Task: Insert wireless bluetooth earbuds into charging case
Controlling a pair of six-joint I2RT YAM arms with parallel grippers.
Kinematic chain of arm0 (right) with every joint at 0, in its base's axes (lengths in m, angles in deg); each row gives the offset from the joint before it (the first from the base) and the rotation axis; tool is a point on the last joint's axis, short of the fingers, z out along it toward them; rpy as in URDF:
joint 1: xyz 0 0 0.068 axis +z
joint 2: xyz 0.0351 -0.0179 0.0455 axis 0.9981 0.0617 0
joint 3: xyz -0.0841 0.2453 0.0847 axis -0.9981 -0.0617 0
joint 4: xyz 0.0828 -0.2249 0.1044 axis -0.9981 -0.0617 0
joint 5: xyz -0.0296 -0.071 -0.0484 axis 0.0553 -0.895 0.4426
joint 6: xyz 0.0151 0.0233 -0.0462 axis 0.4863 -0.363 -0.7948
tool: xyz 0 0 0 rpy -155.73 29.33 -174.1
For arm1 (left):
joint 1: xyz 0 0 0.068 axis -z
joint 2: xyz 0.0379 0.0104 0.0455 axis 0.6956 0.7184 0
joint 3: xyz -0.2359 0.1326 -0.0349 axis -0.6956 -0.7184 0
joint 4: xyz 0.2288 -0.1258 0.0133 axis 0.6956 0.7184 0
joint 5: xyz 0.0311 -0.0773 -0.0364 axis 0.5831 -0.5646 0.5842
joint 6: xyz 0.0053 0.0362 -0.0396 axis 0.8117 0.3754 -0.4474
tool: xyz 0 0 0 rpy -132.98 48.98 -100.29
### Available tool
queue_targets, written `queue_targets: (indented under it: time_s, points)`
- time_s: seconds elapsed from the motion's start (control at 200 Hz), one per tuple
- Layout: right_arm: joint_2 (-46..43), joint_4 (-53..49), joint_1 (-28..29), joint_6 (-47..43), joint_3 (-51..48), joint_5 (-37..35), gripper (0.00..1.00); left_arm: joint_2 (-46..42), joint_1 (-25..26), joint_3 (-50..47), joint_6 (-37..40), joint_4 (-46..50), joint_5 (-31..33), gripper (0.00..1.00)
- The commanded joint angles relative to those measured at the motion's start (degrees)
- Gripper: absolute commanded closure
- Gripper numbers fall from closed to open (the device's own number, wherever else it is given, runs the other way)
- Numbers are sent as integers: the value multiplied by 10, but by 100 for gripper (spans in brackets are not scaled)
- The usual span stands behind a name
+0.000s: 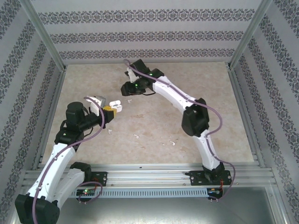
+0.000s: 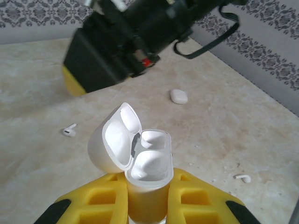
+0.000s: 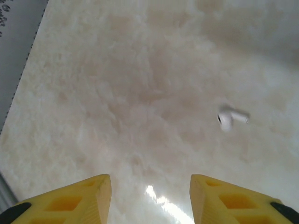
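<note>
My left gripper (image 2: 148, 189) (image 1: 111, 111) is shut on a white charging case (image 2: 148, 158) (image 1: 117, 106), held upright with its lid flipped open to the left. Its cavities are empty. My right gripper (image 3: 150, 191) (image 1: 127, 88) hangs open over bare tabletop, nothing between its yellow fingers (image 3: 74, 200). One white earbud (image 3: 230, 117) lies ahead and to the right of it. In the left wrist view an earbud (image 2: 69, 131) lies to the left of the case and another (image 2: 243, 178) to the right. More earbuds (image 1: 110, 131) (image 1: 136, 136) (image 1: 172, 143) lie mid-table.
A second white case (image 2: 178, 96), closed, rests on the table beyond the held one. The right arm's black wrist (image 2: 121, 42) hangs just above and behind the open case. Patterned walls (image 1: 149, 32) and metal rails (image 1: 51, 121) enclose the beige tabletop (image 1: 201, 88).
</note>
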Motion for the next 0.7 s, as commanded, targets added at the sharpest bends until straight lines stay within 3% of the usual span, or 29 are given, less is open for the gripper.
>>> queue_targets:
  time_s: [0.0, 0.11, 0.205, 0.325, 0.51, 0.699]
  points:
    - [79, -94, 12, -21, 131, -44, 54, -8, -7, -18, 13, 27, 20, 99]
    - [147, -106, 20, 9, 217, -37, 61, -14, -7, -25, 16, 36, 35, 99]
    - [151, -89, 38, 32, 203, -21, 63, -24, -7, -19, 5, 63, 81, 99]
    - [111, -56, 68, 60, 108, -27, 63, -46, -7, -6, -19, 114, 171, 99]
    - [9, 76, 102, 178, -113, -25, 63, -101, -7, 24, -53, 197, 297, 99]
    - [-24, 105, 138, 233, -189, -52, 59, -185, -7, 32, -81, 247, 341, 98]
